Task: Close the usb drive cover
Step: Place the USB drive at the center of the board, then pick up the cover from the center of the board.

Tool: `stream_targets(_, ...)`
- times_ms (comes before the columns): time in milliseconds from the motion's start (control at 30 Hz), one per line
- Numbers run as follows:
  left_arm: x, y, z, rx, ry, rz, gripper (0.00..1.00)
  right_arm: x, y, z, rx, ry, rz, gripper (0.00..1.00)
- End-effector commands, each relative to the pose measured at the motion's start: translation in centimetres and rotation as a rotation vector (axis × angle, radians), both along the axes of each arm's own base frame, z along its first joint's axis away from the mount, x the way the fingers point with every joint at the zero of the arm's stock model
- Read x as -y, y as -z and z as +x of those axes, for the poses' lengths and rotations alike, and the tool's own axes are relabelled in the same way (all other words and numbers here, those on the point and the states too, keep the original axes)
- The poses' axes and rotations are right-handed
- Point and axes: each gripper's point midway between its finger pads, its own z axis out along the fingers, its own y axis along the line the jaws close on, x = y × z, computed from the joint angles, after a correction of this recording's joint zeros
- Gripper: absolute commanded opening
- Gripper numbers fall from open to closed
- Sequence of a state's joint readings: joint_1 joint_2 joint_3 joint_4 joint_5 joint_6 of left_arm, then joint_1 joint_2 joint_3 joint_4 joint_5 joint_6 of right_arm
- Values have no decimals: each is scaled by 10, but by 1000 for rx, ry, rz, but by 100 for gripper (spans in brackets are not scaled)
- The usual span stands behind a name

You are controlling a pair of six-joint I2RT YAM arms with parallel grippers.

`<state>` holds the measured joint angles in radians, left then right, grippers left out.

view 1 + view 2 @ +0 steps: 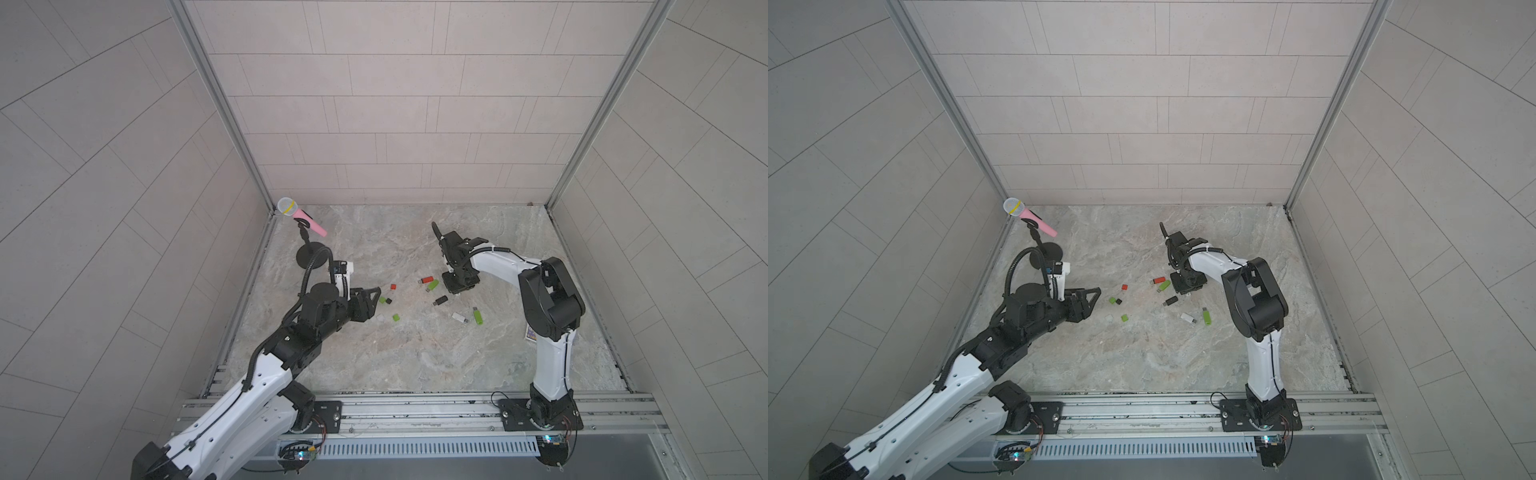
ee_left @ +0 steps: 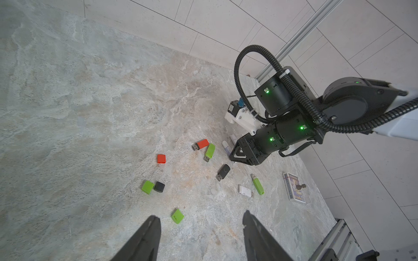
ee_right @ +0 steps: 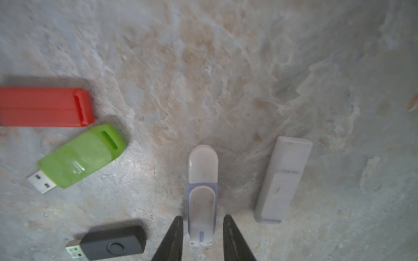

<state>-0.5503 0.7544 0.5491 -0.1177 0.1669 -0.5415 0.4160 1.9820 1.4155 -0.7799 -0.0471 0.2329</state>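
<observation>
- The white drive [image 3: 202, 192] lies flat on the table [image 1: 395, 361], right of middle, with its cap seated. In both top views the right gripper [image 3: 203, 216] hides it.
- That gripper is slightly open. Its fingers flank the drive's tail with a thin gap on each side and grip nothing.
- The drive's long axis runs straight out from the wrist, cap end farthest, so a straight lift should clear it.
- The right arm is far nearer. The left gripper [image 2: 200, 214] hangs well apart, wide open and empty, with a green cap [image 2: 177, 216] on the table below it.
- The uncapped red drive [image 3: 45, 106], green drive [image 3: 81, 156] and black drive [image 3: 113, 243] lie near, toward the left arm; one is probably next.
- No brand or writing can be read on any drive, and the print on the box [image 2: 295, 187] is too small to read.
</observation>
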Motion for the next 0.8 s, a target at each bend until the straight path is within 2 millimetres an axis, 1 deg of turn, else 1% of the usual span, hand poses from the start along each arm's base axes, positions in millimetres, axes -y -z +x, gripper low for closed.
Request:
stream_targets(0, -7, 4, 1, 13, -25, 26, 64, -1, -39, 3, 69, -14, 30, 35)
stream_targets(67, -10, 11, 1, -6, -42, 41, 64, -6, -55, 6, 117, -52, 57, 38)
stream_targets(200, -20, 26, 2, -53, -93, 75, 66, -31, -77, 3, 198, -240, 134, 40)
stream_targets(300, -27, 37, 2, -88, -124, 104, 69, -56, -82, -12, 244, -456, 183, 40)
stream_targets(367, -32, 46, 2, -113, -137, 117, 72, -75, -84, -26, 275, -630, 201, 40)
stream_targets(433, -38, 54, 1, -140, -150, 119, 74, -93, -83, -45, 283, -798, 233, 41)
stream_targets(467, -40, 66, 1, -181, -157, 130, 74, -102, -82, -56, 280, -884, 251, 41)
stream_targets(567, -52, 84, 2, -266, -201, 101, 75, -123, -75, -85, 258, -1128, 285, 41)
stream_targets(667, -65, 95, 3, -319, -262, 52, 76, -135, -63, -104, 219, -1308, 259, 42)
stream_targets(767, -79, 102, 2, -344, -333, 32, 77, -144, -51, -112, 171, -1422, 204, 42)
